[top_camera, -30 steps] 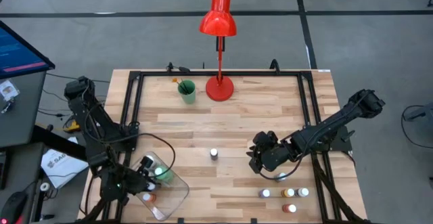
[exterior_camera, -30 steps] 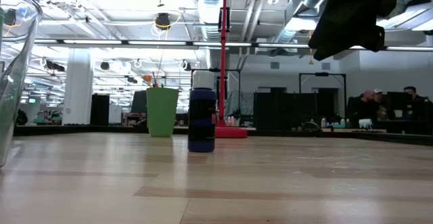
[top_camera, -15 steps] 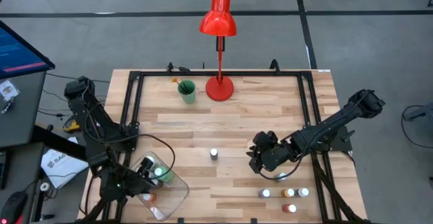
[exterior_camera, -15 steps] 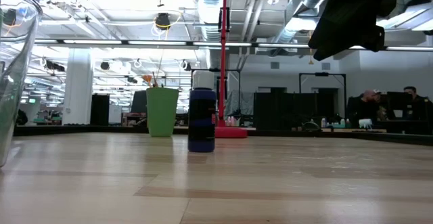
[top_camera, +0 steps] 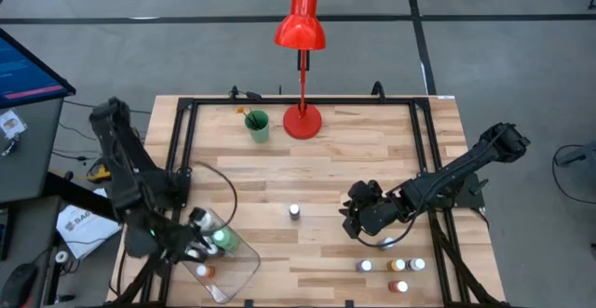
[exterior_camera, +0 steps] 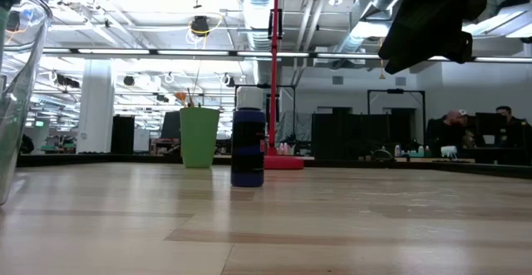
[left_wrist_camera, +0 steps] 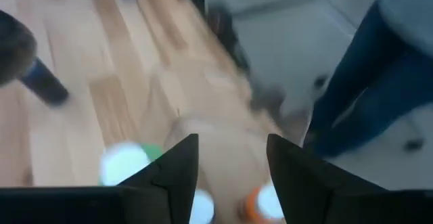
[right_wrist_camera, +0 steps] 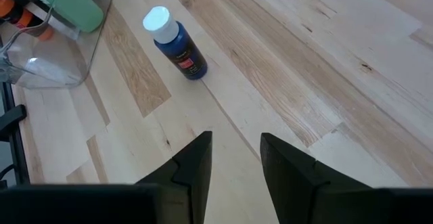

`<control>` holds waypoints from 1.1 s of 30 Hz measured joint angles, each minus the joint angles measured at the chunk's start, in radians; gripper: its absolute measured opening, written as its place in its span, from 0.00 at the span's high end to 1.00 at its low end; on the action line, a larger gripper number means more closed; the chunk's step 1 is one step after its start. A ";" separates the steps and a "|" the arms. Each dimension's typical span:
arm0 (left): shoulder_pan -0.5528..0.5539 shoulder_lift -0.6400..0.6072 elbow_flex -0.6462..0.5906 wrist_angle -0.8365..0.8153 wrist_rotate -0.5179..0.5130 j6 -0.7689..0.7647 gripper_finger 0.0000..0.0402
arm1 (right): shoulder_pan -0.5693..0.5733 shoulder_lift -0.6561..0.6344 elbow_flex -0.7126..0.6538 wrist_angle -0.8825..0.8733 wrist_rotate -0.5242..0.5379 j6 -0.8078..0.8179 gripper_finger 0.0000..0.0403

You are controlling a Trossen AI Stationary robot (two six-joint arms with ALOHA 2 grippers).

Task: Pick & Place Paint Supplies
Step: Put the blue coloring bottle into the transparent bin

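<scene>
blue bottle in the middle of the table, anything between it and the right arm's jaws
Nothing visible. The blue bottle stands upright alone on bare wood, and the right gripper, jaws apart and empty, looks straight at it. The clear tray lies beyond the bottle, off to one side, not in the path.

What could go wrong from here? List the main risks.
1. The left gripper hangs open over the clear tray, close to the larger green bottle and small bottles; a careless pull-out could snag the tray's wall.
2. The blue bottle stands alone, upright, mid-table; the right gripper, open, hovers beside it and a skewed approach could tip it.
</scene>
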 joint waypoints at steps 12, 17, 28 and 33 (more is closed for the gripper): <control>0.448 -0.038 0.082 0.140 -0.053 0.382 0.56 | -0.004 0.000 0.000 0.003 0.000 -0.011 0.70; 0.683 0.103 0.082 0.233 0.218 0.459 0.49 | -0.004 0.000 0.000 0.003 0.000 -0.011 0.70; 0.828 0.396 0.084 0.576 0.448 0.645 0.32 | -0.003 0.000 0.000 0.002 0.001 -0.011 0.70; 0.865 0.489 0.083 0.580 0.472 0.650 0.33 | -0.004 0.000 0.000 0.003 0.001 -0.022 0.70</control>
